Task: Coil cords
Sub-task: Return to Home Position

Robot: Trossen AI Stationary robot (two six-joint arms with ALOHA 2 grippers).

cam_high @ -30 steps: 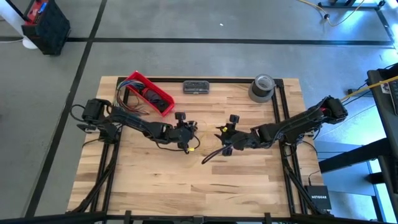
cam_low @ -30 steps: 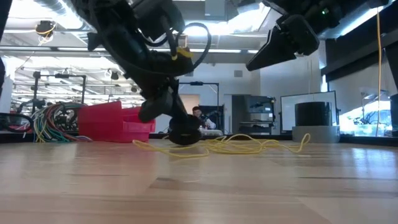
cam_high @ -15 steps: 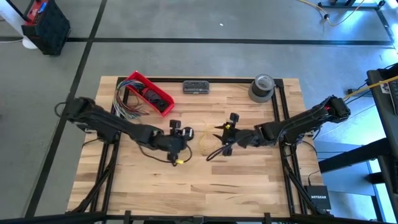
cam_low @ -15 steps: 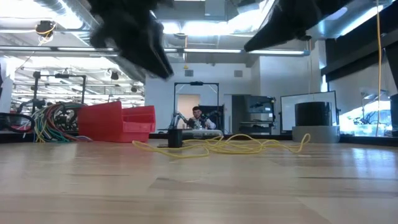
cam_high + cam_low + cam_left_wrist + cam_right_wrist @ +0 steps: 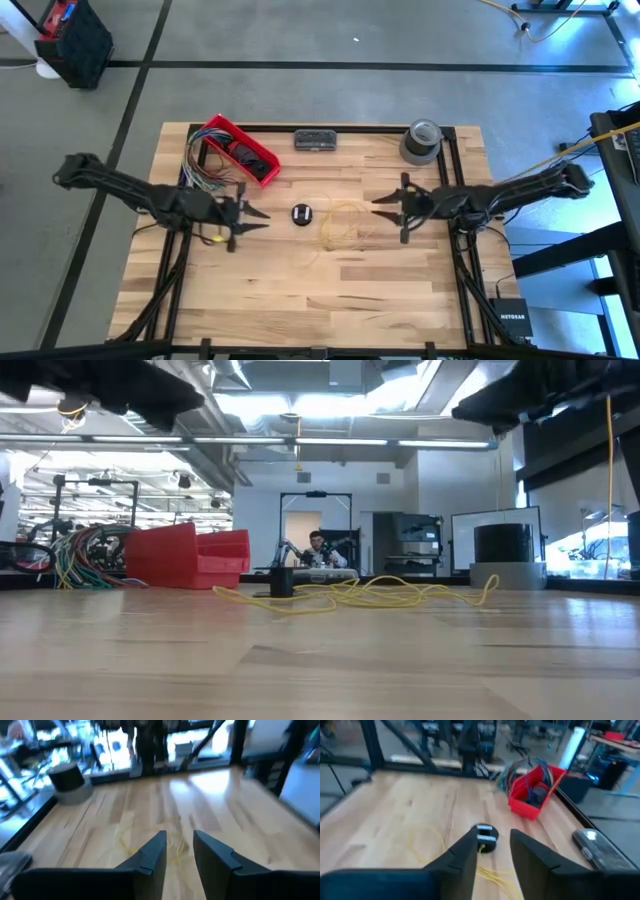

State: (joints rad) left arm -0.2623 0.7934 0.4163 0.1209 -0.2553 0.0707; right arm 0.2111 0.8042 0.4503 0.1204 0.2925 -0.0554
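left gripper [image 5: 264,217], right gripper [image 5: 376,205], both ajar

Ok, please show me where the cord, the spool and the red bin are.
cord [image 5: 370,594]: low view, a loop in the loose pile.
spool [image 5: 302,213]: high view, its round top.
red bin [image 5: 190,560]: low view, its side wall.

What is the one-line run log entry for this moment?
left gripper: open, empty, left of spool | right gripper: open, empty, right of cord | cord: loose loops beside spool, not coiled
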